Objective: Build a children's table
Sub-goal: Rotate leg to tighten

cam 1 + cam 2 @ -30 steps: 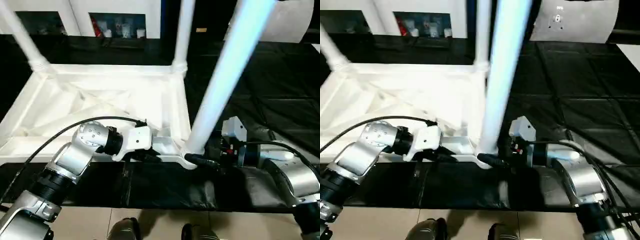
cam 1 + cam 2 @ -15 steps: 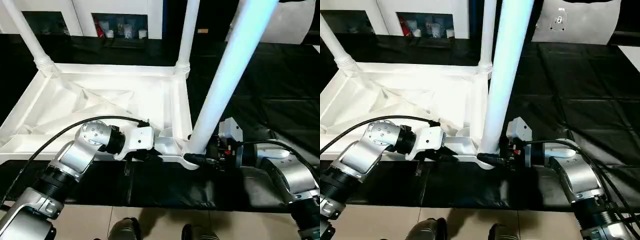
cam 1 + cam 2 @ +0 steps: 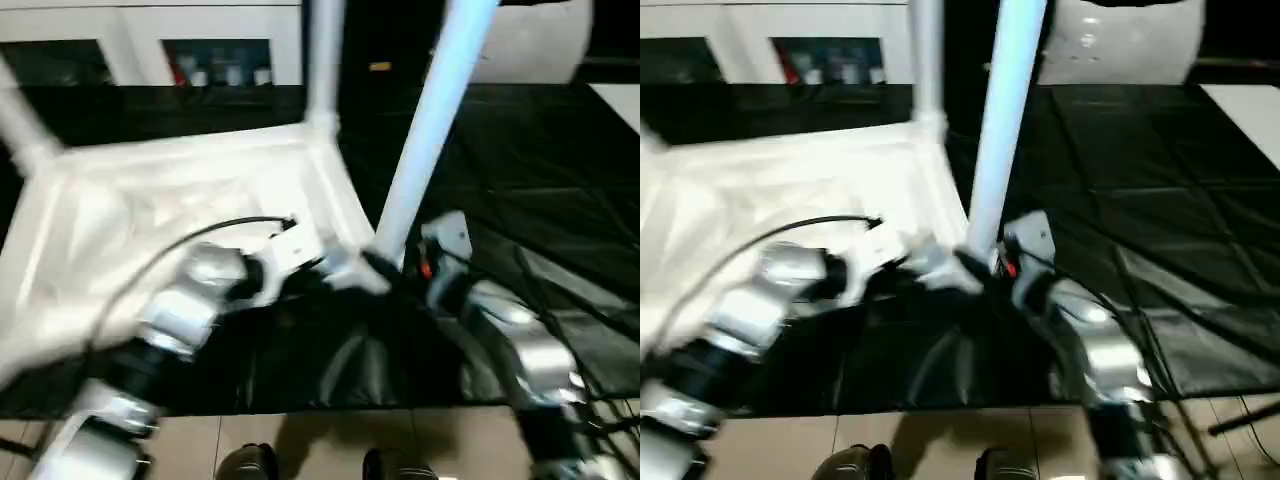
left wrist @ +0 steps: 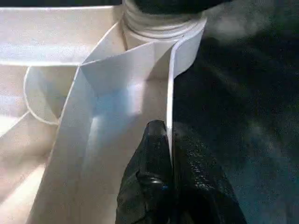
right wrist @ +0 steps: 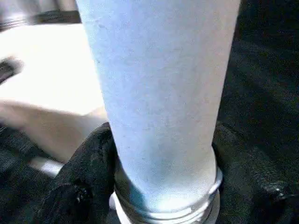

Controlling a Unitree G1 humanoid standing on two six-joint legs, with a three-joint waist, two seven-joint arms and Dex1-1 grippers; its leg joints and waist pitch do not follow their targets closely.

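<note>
The children's table lies upside down, its white ribbed top (image 3: 150,200) facing up on the black mat. A long white leg (image 3: 425,130) stands in the near right corner socket (image 4: 163,18). My right gripper (image 3: 385,265) is shut around the base of this leg, with one black finger (image 5: 88,172) on each side, just above the threaded collar (image 5: 163,212). My left gripper (image 4: 169,154) is shut on the thin rim wall of the top (image 4: 135,70), next to that same corner (image 3: 345,270).
Two more legs stand in the far corners, one at back right (image 3: 322,60) and one at back left (image 3: 15,125). A black mat (image 3: 560,180) covers the floor to the right. White cabinets (image 3: 220,60) line the back. My feet (image 3: 250,465) show at the near edge.
The table and my arms have swung and blurred, so they are moving. My right gripper's fingers have closed in on the leg's base. The left gripper still holds the rim.
</note>
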